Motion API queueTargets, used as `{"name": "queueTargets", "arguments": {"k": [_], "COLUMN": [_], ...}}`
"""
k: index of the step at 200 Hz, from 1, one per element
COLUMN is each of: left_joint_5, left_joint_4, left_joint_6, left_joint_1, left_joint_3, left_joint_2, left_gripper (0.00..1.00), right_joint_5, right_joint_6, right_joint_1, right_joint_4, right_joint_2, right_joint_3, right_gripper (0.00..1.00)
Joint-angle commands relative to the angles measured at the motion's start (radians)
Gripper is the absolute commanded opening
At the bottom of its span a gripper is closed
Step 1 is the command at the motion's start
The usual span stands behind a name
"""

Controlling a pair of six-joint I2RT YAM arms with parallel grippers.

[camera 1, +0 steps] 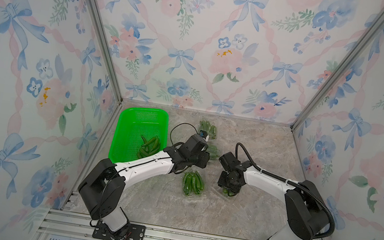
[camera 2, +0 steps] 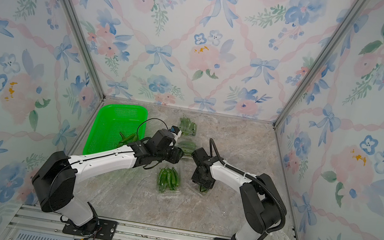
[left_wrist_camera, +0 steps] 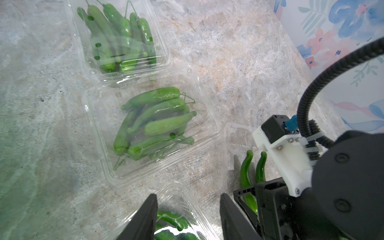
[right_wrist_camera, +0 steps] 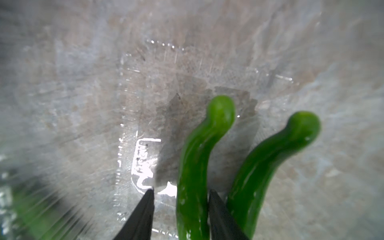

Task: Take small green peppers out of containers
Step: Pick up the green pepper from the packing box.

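Now the right gripper (right_wrist_camera: 181, 190) straddles one slim glossy green pepper (right_wrist_camera: 193, 162) in the clear plastic clamshell box (right_wrist_camera: 145, 158), jaws apart, not yet pinching; close squarely, lift straight, spare its neighbour (right_wrist_camera: 270, 158). Beyond, the left gripper (left_wrist_camera: 188, 195) hangs open, empty.

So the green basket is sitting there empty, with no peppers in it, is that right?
No. The green basket is not empty: several small green peppers lie loose in its near end. Both top views show them.
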Motion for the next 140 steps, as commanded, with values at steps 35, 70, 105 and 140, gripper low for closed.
{"name": "queueTargets", "arguments": {"k": [35, 70, 105, 140], "left_joint_5": [-0.031, -0.042, -0.069, -0.078], "left_joint_4": [0.009, 0.008, 0.006, 0.004], "left_joint_6": [-0.015, -0.018, -0.02, -0.035], "left_joint_1": [0.036, 0.074, 0.137, 0.244], "left_joint_3": [-0.041, -0.064, -0.103, -0.151], "left_joint_2": [-0.071, -0.126, -0.234, -0.361], "left_gripper": [0.52, 0.52, 0.53, 0.55], "right_joint_5": [0.046, 0.086, 0.132, 0.119], "right_joint_6": [-0.024, -0.056, -0.106, -0.251], "right_joint_1": [0.03, 0.04, 0.058, 0.098], "right_joint_4": [-0.035, -0.085, -0.11, -0.026], "right_joint_2": [0.012, -0.032, -0.148, -0.189], "right_joint_3": [0.04, 0.093, 0.172, 0.315], "right_gripper": [0.17, 0.06, 0.04, 0.04]}}
